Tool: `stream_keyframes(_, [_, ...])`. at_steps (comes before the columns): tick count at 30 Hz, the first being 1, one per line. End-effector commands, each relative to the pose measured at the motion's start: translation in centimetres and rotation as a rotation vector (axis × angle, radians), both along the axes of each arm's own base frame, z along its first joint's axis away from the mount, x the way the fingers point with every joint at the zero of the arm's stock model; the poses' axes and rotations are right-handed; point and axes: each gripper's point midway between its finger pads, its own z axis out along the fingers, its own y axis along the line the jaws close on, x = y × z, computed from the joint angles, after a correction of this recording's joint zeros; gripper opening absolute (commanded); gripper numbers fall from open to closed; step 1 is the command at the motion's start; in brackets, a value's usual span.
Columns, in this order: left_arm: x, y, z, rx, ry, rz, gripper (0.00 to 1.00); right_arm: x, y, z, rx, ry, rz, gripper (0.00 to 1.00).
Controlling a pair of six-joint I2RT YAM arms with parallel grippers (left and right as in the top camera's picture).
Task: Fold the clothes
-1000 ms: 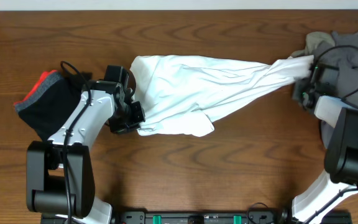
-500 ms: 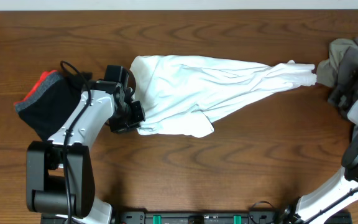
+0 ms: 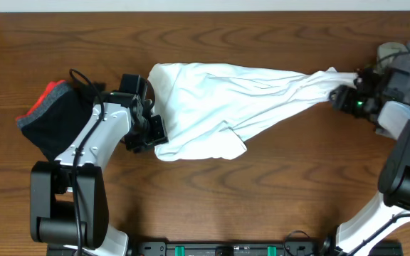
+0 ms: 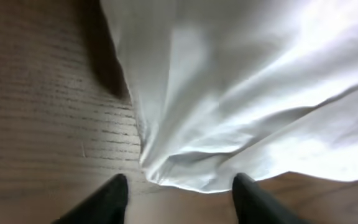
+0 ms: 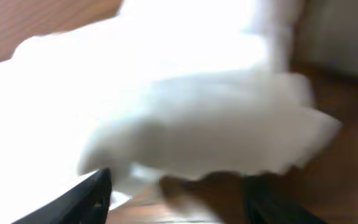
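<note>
Two arms share a brown wooden table [image 3: 262, 199]; a pale strip [image 3: 191, 4] runs past its far edge. Your left gripper [image 4: 179, 186] has its fingers spread and empty, with the hem of the white T-shirt [image 3: 219, 99] just ahead of them. Your right gripper [image 5: 176, 186] is likewise spread, the shirt's bunched end just beyond its tips. A black-and-red garment [image 3: 55, 117] lies behind the left arm, and a grey garment [image 3: 404, 67] behind the right fingers.
</note>
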Motion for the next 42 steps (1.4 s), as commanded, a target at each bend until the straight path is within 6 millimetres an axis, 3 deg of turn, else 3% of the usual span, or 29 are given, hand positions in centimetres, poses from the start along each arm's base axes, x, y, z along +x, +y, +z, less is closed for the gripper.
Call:
stream_keyframes(1, [0.5,0.1,0.5,0.007,-0.031,-0.046,0.61,-2.5,2.9,-2.8,0.06,0.122,0.047,0.68])
stream_keyframes(7, [2.6,-1.2,4.5,-0.056,-0.164,-0.068,0.62,-4.4,2.4,-2.2,0.002,0.206,0.021,0.68])
stream_keyframes(10, [2.4,-2.4,6.0,-0.089,-0.207,-0.096,0.62,-5.0,1.9,-0.1,-0.038,0.205,0.005,0.7])
stream_keyframes(13, [1.8,-4.3,6.4,-0.099,-0.219,-0.159,0.65,-5.5,1.5,3.0,-0.075,0.172,-0.009,0.71])
stream_keyframes(19, [1.1,-7.9,4.4,0.006,-0.289,-0.401,0.7,-7.3,3.0,8.9,-0.092,0.109,0.006,0.71])
stream_keyframes(23, [0.5,-10.0,2.7,0.066,-0.309,-0.569,0.71,-8.8,3.8,10.9,-0.1,0.105,0.015,0.71])
stream_keyframes(26, [0.4,-11.2,1.3,0.105,-0.326,-0.705,0.71,-9.5,4.0,11.3,-0.097,0.114,0.016,0.7])
stream_keyframes(33, [1.4,-10.3,-2.2,0.244,-0.293,-0.731,0.71,-10.4,4.3,11.0,-0.085,0.156,0.018,0.63])
stream_keyframes(40, [1.4,-10.3,-3.8,0.25,-0.262,-0.737,0.71,-10.4,4.3,11.0,-0.085,0.155,0.018,0.63])
stream_keyframes(42, [1.4,-10.3,-4.1,0.251,-0.258,-0.737,0.65,-10.4,4.3,11.0,-0.085,0.154,0.018,0.62])
